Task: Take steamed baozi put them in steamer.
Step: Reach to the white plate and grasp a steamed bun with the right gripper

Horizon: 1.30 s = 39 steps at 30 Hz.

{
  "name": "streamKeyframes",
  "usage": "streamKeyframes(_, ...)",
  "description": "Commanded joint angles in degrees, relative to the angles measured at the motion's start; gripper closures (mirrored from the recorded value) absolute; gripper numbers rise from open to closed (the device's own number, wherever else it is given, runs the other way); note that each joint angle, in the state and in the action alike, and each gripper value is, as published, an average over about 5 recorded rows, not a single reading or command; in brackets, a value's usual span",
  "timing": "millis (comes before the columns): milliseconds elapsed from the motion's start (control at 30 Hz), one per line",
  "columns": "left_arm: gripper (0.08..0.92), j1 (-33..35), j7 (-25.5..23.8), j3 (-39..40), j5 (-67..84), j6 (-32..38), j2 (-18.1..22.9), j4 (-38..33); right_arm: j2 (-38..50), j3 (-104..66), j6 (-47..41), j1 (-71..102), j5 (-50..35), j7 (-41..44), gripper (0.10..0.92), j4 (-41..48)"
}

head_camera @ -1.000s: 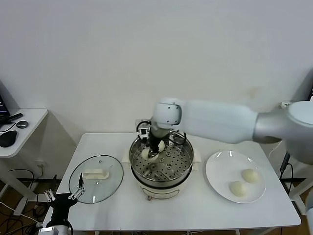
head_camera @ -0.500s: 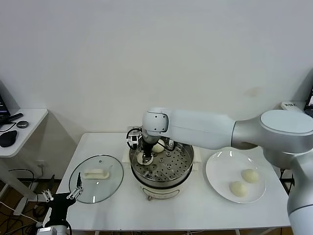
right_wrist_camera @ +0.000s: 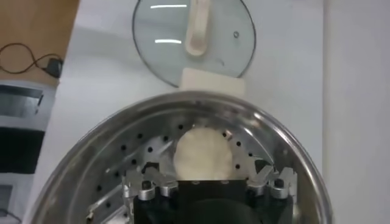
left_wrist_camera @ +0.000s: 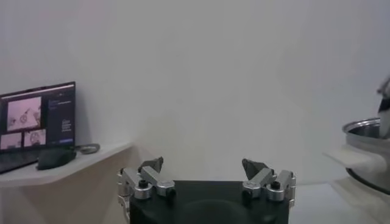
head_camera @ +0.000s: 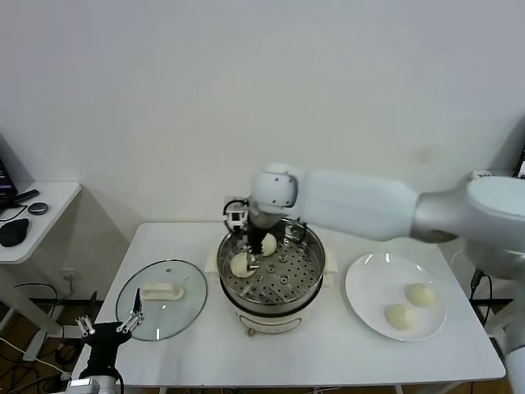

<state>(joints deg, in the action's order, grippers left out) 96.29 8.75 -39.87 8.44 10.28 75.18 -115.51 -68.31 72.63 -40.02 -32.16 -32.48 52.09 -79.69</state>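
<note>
The steamer (head_camera: 320,271) stands at the middle of the white table. On its perforated tray lie two steamed baozi: one near the left rim (head_camera: 240,265), one farther back (head_camera: 268,244). My right gripper (head_camera: 248,249) hovers just above the left one, open. In the right wrist view that baozi (right_wrist_camera: 203,152) rests on the steamer tray (right_wrist_camera: 103,146) between the spread fingers of the right gripper (right_wrist_camera: 207,175), touching neither. Two more baozi (head_camera: 419,295) (head_camera: 399,316) lie on the white plate (head_camera: 369,287) to the right. My left gripper (head_camera: 107,332) (left_wrist_camera: 202,165) is parked well above the table's front left, open and holding nothing.
A round glass lid (head_camera: 162,310) (right_wrist_camera: 194,36) with a white handle lies flat on the table (head_camera: 328,353), left of the steamer. A small side table (head_camera: 41,205) carrying a laptop (left_wrist_camera: 36,115) stands off to the left. A white wall rises behind.
My right gripper has opened and let go of a baozi, which now rests on the tray near the steamer's left rim. The left arm has not moved.
</note>
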Motion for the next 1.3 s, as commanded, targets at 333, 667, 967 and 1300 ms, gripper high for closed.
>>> streamKeyframes(333, 0.177, -1.0, -0.1, 1.8, -0.6, -0.1, -1.8, 1.4, 54.9, -1.6, 24.0, 0.7, 30.8, 23.2, 0.203, -24.0)
streamKeyframes(667, 0.177, -1.0, -0.1, 2.4, -1.5, -0.3, -0.9, 1.5, 59.4, -27.6, 26.7, 37.9, 40.4, 18.3, 0.203, -18.2)
streamKeyframes(967, 0.177, -0.3, -0.2, 1.1, -1.6, -0.3, -0.7, 1.2, 51.9, -29.9, 26.6, 43.1, 41.1, 12.9, 0.203, -11.5)
streamKeyframes(1300, 0.177, 0.2, -0.1, 0.3, -1.6, -0.2, -0.4, 1.4, 43.1, -30.9, 25.8, 44.4, 40.4, 8.3, 0.203, -3.8)
